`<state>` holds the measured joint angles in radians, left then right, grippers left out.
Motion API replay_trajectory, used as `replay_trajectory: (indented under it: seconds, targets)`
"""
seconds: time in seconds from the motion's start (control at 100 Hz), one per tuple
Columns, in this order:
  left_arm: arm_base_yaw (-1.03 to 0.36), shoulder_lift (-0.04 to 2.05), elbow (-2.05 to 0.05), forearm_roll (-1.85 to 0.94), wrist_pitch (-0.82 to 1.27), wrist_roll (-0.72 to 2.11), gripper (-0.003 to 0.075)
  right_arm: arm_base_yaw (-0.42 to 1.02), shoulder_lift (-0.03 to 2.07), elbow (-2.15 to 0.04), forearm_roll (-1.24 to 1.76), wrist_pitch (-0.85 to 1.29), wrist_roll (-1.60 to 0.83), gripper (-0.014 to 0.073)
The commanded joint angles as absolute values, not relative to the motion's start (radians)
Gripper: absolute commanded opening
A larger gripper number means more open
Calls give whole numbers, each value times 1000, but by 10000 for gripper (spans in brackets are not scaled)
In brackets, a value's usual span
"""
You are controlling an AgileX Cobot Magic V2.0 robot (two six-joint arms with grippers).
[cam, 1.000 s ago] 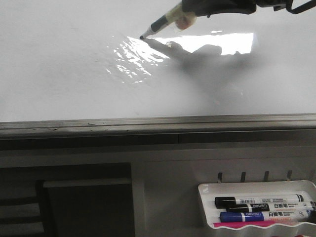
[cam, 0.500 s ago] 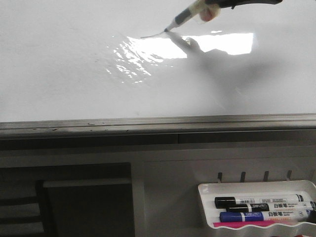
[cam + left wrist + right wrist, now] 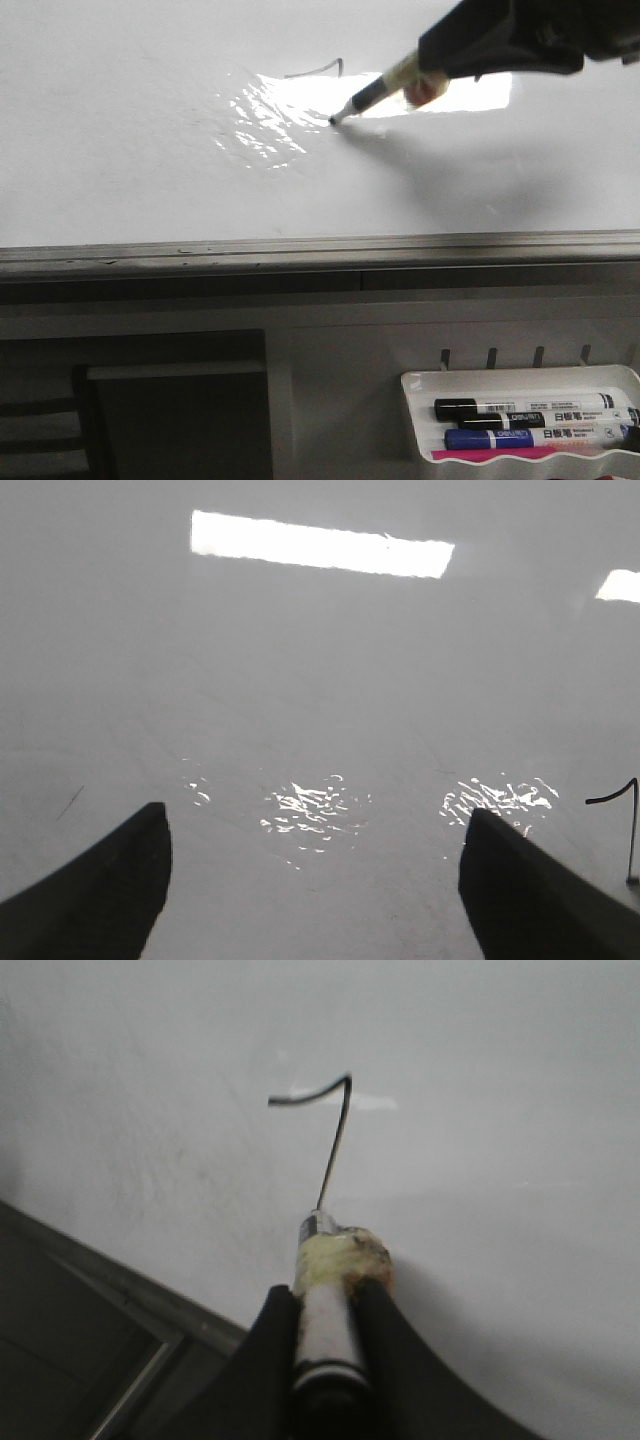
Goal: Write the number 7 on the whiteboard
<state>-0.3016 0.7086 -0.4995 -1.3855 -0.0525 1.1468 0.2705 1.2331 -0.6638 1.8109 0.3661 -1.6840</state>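
The whiteboard point(image 3: 120, 150) is large, glossy and white, with a grey bottom rim. A thin dark number 7 point(image 3: 318, 70) is drawn on it: a wavy top stroke and a downstroke. It also shows in the right wrist view point(image 3: 335, 1140) and at the edge of the left wrist view point(image 3: 625, 815). My right gripper point(image 3: 328, 1295) is shut on a marker point(image 3: 385, 88) with yellowish tape, and the marker tip point(image 3: 333, 121) touches the board at the foot of the downstroke. My left gripper point(image 3: 315, 825) is open and empty over the bare board point(image 3: 320, 680).
A small white tray point(image 3: 520, 378) at the lower right holds several markers, black and blue. A dark shelf area point(image 3: 170, 410) lies below the board's grey rim point(image 3: 300, 248). A bright light reflection point(image 3: 470, 90) sits on the board.
The right gripper has drawn the marker rightwards along the top stroke, then down toward the rim, leaving the downstroke. The arm now reaches further into view.
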Motion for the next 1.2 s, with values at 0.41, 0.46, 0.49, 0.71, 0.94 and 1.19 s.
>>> replay_trajectory:
  seconds: [0.41, 0.46, 0.49, 0.71, 0.94, 1.19]
  targets:
    - [-302, 740, -572, -1350, 239, 1193, 543, 264, 1065, -622, 1582, 554, -1412, -61]
    - [-302, 762, -590, -1350, 324, 1225, 543, 264, 1064, -640, 1538, 582, -1360, -61]
    - [-302, 776, -604, -1350, 378, 1260, 543, 264, 1064, -653, 1513, 602, -1335, -61]
    - [-338, 919, -684, -1362, 638, 1380, 543, 264, 1093, -784, 1233, 748, -1078, -61]
    - [-513, 1036, -742, -1351, 601, 1496, 499, 264, 1106, -900, 1111, 852, -984, -61]
    - [-669, 1125, -769, -1336, 500, 1569, 393, 264, 1106, -950, 1066, 925, -947, -61]
